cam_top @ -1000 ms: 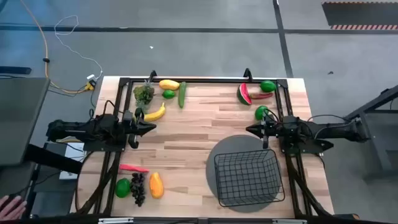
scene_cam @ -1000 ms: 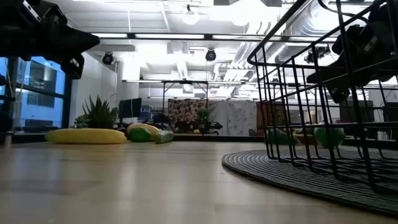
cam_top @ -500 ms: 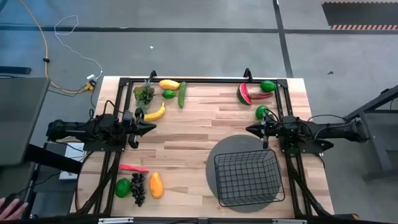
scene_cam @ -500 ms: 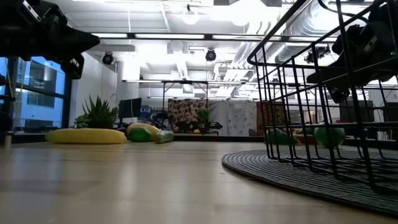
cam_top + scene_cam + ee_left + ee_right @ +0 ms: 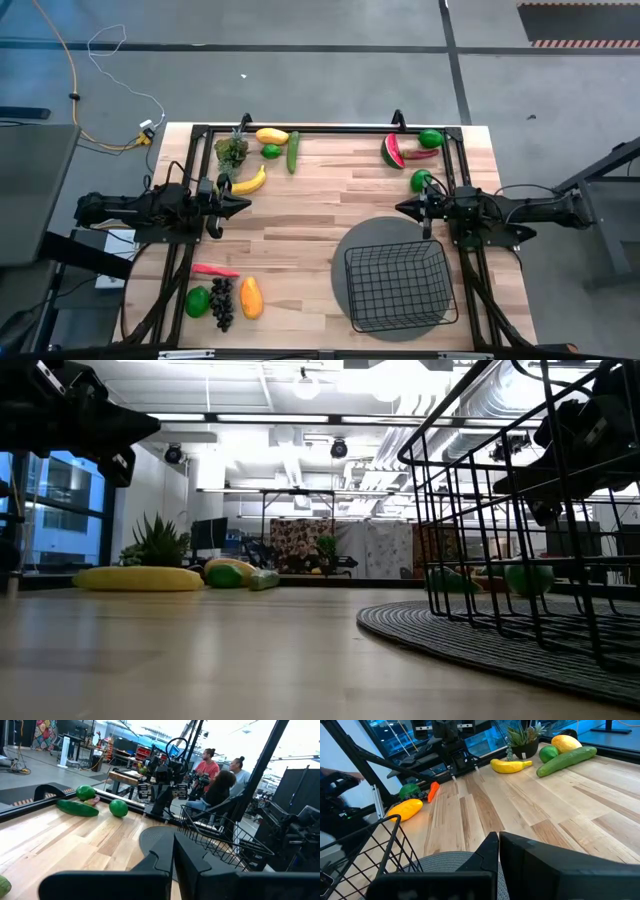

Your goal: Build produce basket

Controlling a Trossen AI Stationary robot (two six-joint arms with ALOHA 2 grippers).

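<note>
Both my claws are shut on nothing, hovering w/ tips pointed at each other across the table's middle. Left gripper (image 5: pixel 240 205) sits at the left edge, right gripper (image 5: pixel 405 209) at the right edge, well apart.

What the next move turns on, as I judge it: the banana (image 5: pixel 249 181) lies just beside my left claw, a bit toward the far edge and slightly inboard of the tips. Its long axis runs diagonal, one end toward the far-right, other toward my left arm, so I'd need to turn the wrist to close across its width, not along it. Left arm is clearly nearer; right arm is way off from it.

On my right side a lime (image 5: pixel 421 181) sits just beside the right claw, far-edge side, round, so no axis to worry abt. That's the right arm's nearest piece.

Containers: basket (image 5: pixel 399 286) stands on the round grey mat (image 5: pixel 352 245) at the near-right, near my right claw, far from the left. It's empty, nothing in it yet, so the task is at its start by my reckoning.

Rest of the produce is all loose on the wood:
- far-left group: mango (image 5: pixel 271 136), 2nd lime (image 5: pixel 271 151), cucumber (image 5: pixel 292 152) lying near-to-far, small potted plant (image 5: pixel 231 151)
- far-right: watermelon slice (image 5: pixel 392 151), chili (image 5: pixel 420 153), another lime (image 5: pixel 431 138)
- near-left: chili (image 5: pixel 214 270), lime (image 5: pixel 198 301), grapes (image 5: pixel 221 301), mango (image 5: pixel 250 297)
</note>
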